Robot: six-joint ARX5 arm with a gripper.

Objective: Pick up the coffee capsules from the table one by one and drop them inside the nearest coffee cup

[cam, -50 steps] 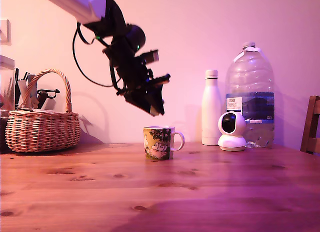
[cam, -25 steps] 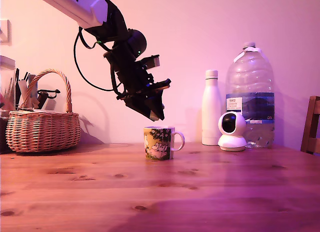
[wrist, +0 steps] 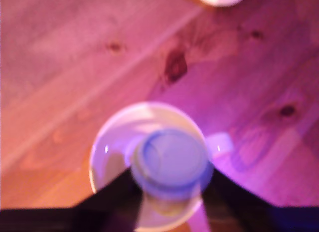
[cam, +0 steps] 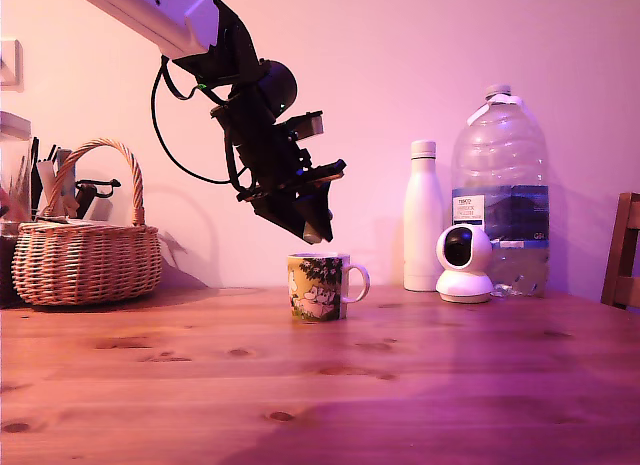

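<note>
The claw [cam: 318, 237], apparently gripping a capsule [wrist: 172, 162], has dipped toward the coffee cup [cam: 320, 287].

There was 1 coffee cup [cam: 318, 287] on the desk [cam: 320, 385]. 1 coffee capsule [wrist: 172, 163] showed, blurred, in the wrist view. In the exterior view: 1 wicker basket [cam: 85, 250] at 9 o'clock, 1 white bottle [cam: 423, 217], 1 large water jug [cam: 499, 190] and 1 small white camera [cam: 465, 264] toward 3 o'clock.
</note>
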